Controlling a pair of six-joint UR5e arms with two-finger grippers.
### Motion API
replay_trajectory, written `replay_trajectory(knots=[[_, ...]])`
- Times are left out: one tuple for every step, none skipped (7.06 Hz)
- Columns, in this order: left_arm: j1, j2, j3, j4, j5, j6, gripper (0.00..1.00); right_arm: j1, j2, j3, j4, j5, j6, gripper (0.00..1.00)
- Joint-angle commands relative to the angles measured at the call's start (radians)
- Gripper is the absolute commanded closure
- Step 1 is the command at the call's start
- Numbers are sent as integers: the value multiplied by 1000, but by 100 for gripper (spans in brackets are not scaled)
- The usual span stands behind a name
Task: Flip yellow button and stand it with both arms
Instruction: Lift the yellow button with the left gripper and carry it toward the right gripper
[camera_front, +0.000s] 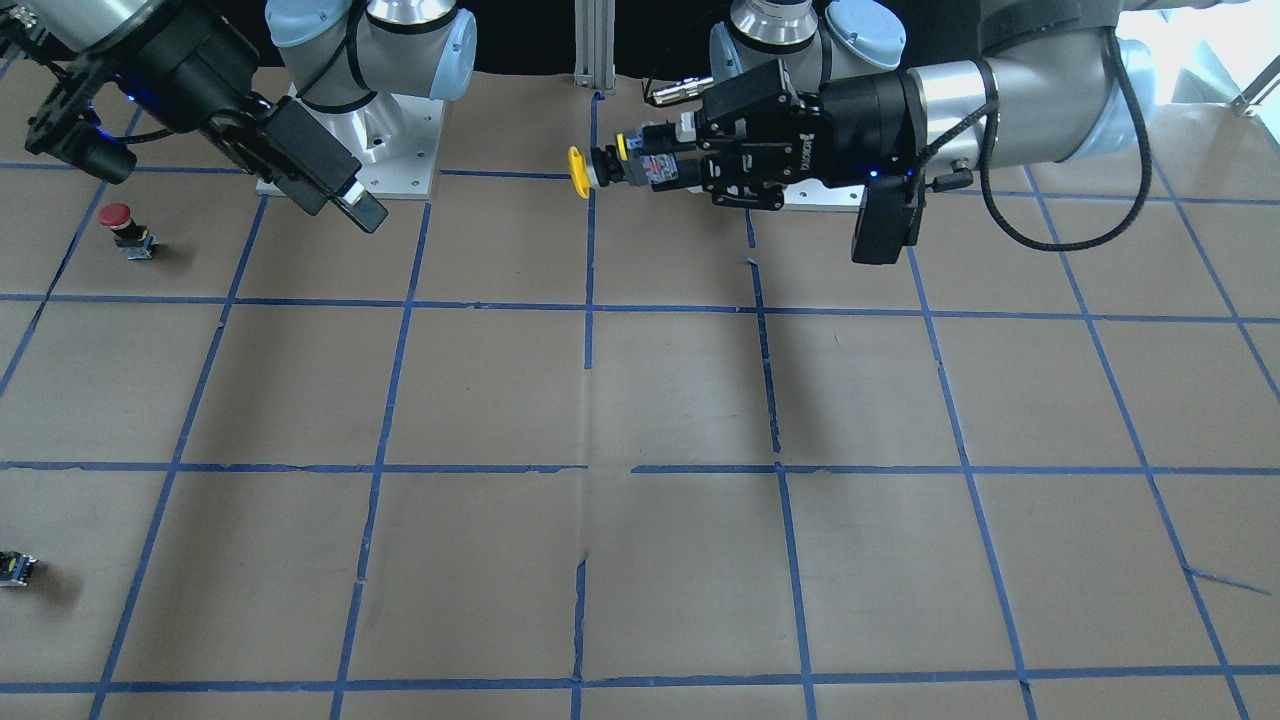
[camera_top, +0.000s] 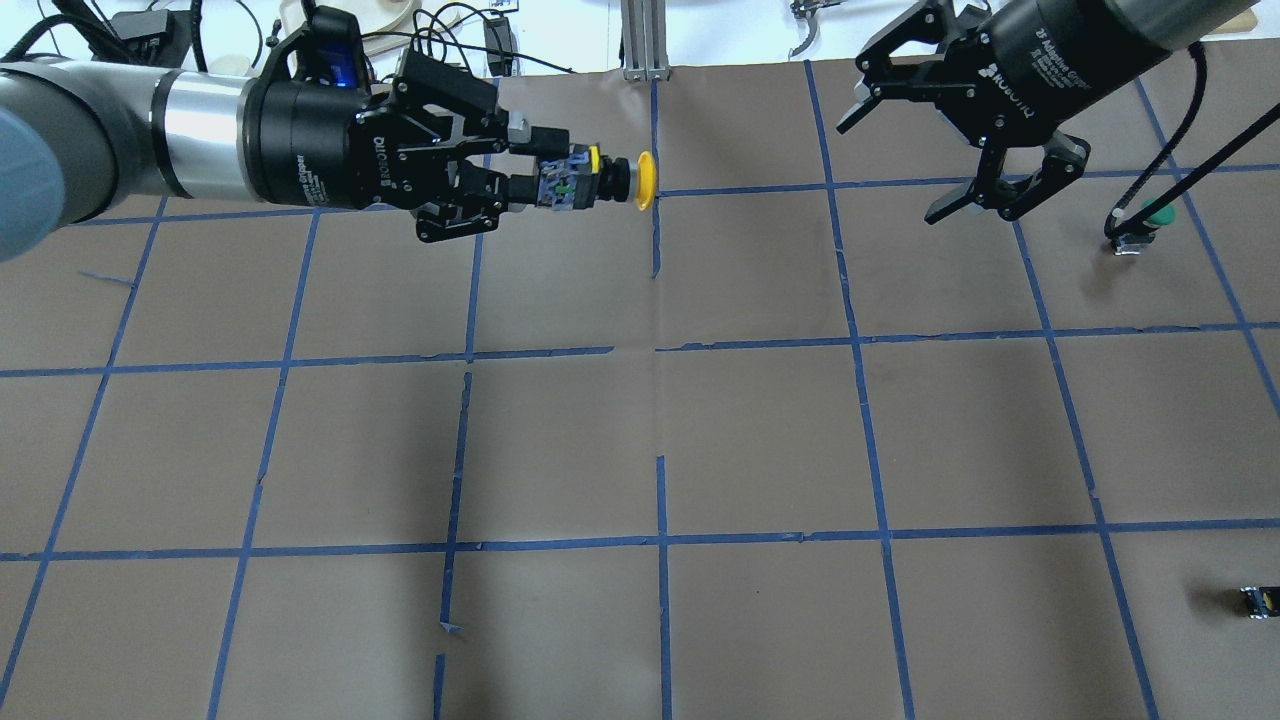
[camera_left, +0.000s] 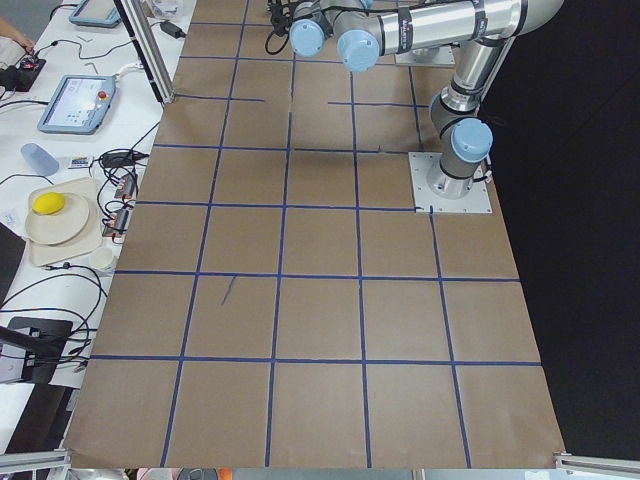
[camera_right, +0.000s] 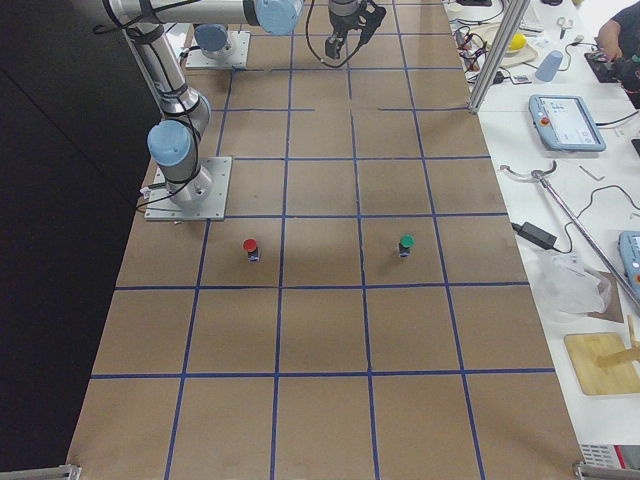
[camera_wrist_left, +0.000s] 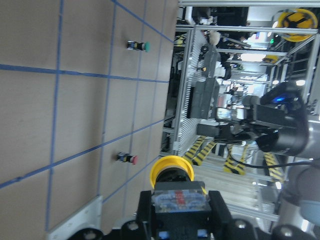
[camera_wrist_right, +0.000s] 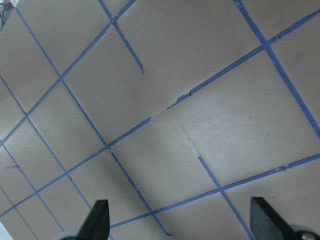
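Note:
The yellow button (camera_top: 645, 181) is held in the air, lying horizontal. My left gripper (camera_top: 545, 185) is shut on its grey-black contact block, with the yellow cap pointing toward the table's middle. It shows the same way in the front view, with the cap (camera_front: 578, 172) sticking out of the left gripper (camera_front: 650, 160). In the left wrist view the cap (camera_wrist_left: 171, 167) points away from the camera. My right gripper (camera_top: 890, 170) is open and empty, well above the table and apart from the button. Its fingertips (camera_wrist_right: 97, 220) frame only bare paper.
A red-capped button (camera_front: 118, 225) stands on the brown paper near the right arm's base. A green-capped button (camera_top: 1150, 215) stands at the far right. The red-capped button's black block (camera_top: 1258, 600) shows at the top view's right edge. Blue tape lines grid the table (camera_top: 760, 440).

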Motion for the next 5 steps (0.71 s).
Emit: replay_trajectory(knots=[[-51, 9, 0, 2, -111, -27, 91, -33, -2, 4, 2, 197, 181, 0], [-62, 10, -3, 2, -113, -40, 91, -35, -3, 4, -8, 319, 320, 0], [-82, 13, -5, 2, -131, -59, 91, -27, -13, 9, -9, 342, 367, 0], [-86, 15, -6, 2, -132, -58, 91, -19, -11, 12, 3, 341, 378, 0], [-87, 4, -5, 5, -132, -58, 91, 5, -14, 24, 9, 383, 403, 0]])
